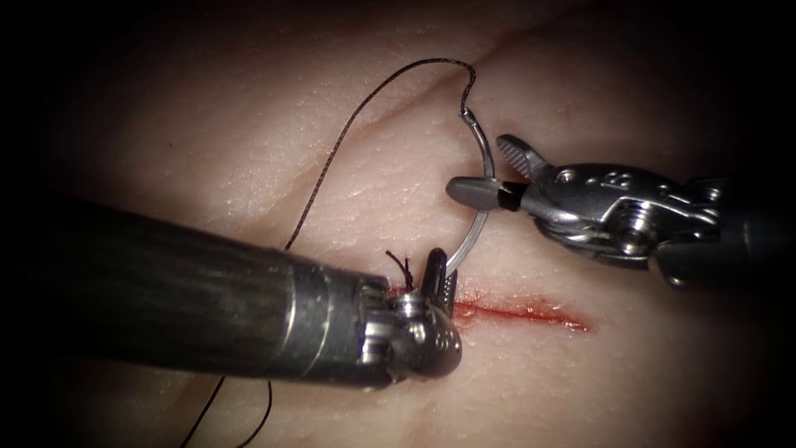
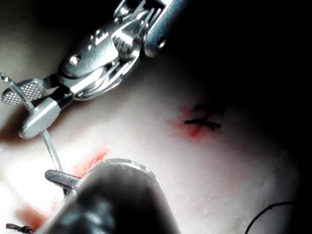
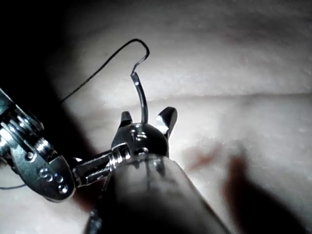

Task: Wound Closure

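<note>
Right now the needle [image 1: 483,195] stands in a tall arc above the tissue [image 1: 249,141], its swaged end up top where the thread [image 1: 332,158] joins it, its lower end down at the left tool [image 1: 439,278]. That left tool lies across the near side of the cut [image 1: 531,314], and its jaws look closed on the needle close to the lower end, right at the left end of the cut; whether the tip itself is in the tissue I cannot tell, the jaws cover it. The right tool [image 1: 489,170] comes in from the right with its jaws spread wide, one on either side of the needle's mid-curve, gripping nothing. The right wrist view agrees: the needle rises between two parted jaws. Red fluid [image 1: 547,317] lines the cut to the right of the left tool, and short cut ends of thread [image 1: 401,265] stick up just beside its jaws. The thread loops up and over, then runs down to the left behind the left shaft. My read: this is a needle transfer being set up, left holding, right poised around the body. A clean grip there would call for the right jaws to close squarely on the curve without twisting it
</note>
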